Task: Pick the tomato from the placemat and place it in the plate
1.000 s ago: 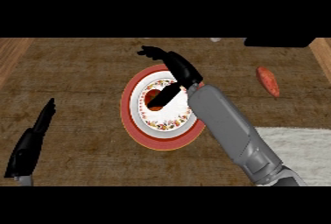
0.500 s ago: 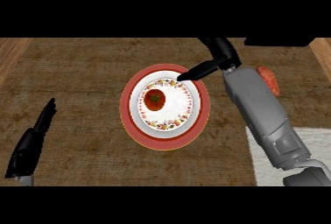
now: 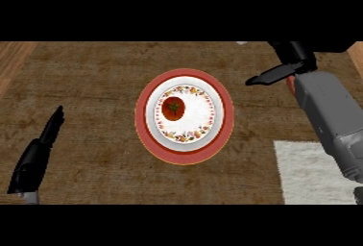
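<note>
The red tomato lies in the white plate, left of its middle; the plate has a patterned border and a wide red rim. My right hand is up at the far right, well away from the plate, open with nothing in it and its thumb pointing left. My left hand rests open near the lower left edge, fingers up. The white placemat shows at the lower right, partly under my right forearm.
A reddish-orange object peeks out from behind my right forearm. The plate stands on a brown wooden surface. Lighter wood strips run along the far left and far right edges.
My right hand has let go of the tomato, which stays in the plate, and has drawn back up and to the right. The left hand has not moved.
</note>
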